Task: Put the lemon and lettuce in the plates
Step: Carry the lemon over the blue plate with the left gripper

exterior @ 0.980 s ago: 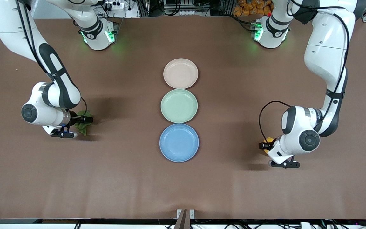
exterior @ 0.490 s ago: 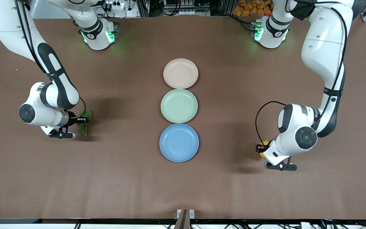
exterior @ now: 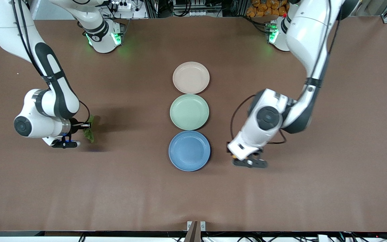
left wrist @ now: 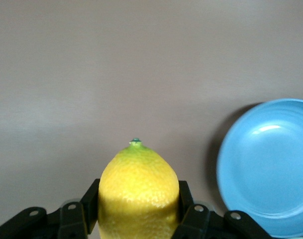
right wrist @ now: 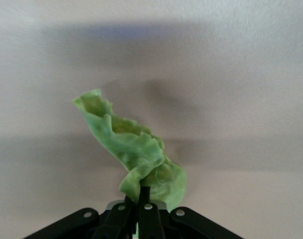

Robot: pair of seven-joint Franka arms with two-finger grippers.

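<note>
We are lifting the lettuce and carrying the lemon toward the row of plates at the middle of the brown desk point(exterior: 129, 188). Our left tool point(left wrist: 136, 224) is pinching the small bright yellow oval lemon point(left wrist: 139, 191) by its sides, pointed tip forward, over the bare desk just beside the round blue plastic plate point(exterior: 189, 151); that plate looks like its target, since it is the closest. Our right tool point(right wrist: 141, 211) is pressed together on the base of the crinkled green lettuce leaf point(right wrist: 134, 157), which hangs loose above the desk toward the right arm's end, well apart from the plates. The round pale beige-pink plate point(exterior: 191, 77) stands bare, so we judge the lettuce goes there, past the pale green plate point(exterior: 189, 111).
</note>
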